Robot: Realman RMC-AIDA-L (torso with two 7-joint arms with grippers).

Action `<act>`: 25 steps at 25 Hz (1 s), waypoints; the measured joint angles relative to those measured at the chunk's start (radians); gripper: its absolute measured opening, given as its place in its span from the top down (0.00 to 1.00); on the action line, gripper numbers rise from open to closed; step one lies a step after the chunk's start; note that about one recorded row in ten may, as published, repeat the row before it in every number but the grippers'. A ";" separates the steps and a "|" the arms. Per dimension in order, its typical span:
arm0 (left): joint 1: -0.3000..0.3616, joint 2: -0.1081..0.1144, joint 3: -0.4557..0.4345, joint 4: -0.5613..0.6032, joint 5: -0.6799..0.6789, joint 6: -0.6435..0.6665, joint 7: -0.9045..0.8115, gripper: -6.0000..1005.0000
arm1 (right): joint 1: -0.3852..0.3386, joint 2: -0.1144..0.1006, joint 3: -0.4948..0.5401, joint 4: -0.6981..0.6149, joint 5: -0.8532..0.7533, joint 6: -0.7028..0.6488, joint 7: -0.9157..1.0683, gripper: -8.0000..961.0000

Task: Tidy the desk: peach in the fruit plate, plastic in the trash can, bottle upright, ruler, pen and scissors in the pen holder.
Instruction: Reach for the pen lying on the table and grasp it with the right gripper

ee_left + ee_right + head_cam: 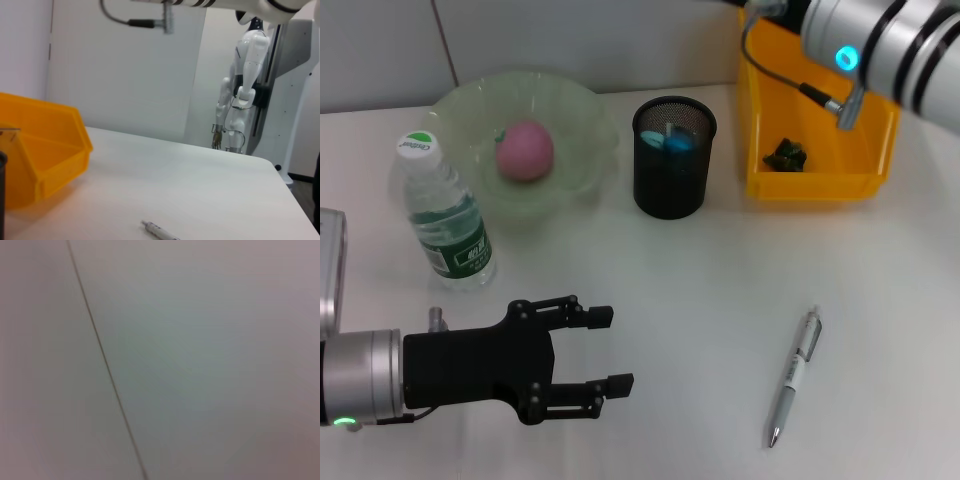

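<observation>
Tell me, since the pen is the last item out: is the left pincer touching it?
Apart. The head view shows the left pincer open near the table's front-left, with a wide stretch of bare table between it and the pen.

Pink peach [525, 150], pale green plate [575, 105], black mesh holder [673, 170], yellow bin [810, 185].

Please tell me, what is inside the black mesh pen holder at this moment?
Inside the pen holder the head view shows blue handles and a pale upright piece beside them. What they belong to is hidden by the dark mesh wall. The pen lies outside on the table.
</observation>
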 joint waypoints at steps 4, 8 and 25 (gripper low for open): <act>-0.001 0.000 -0.014 0.000 0.003 0.000 0.001 0.23 | 0.010 -0.001 0.159 0.000 0.229 -0.250 -0.033 0.28; -0.005 0.000 -0.017 0.000 0.004 0.000 0.001 0.23 | 0.076 -0.002 0.414 0.191 0.558 -0.633 -0.278 0.28; -0.005 -0.009 -0.017 0.002 0.003 0.000 -0.004 0.23 | 0.209 -0.153 0.727 0.581 0.416 -1.411 -0.751 0.28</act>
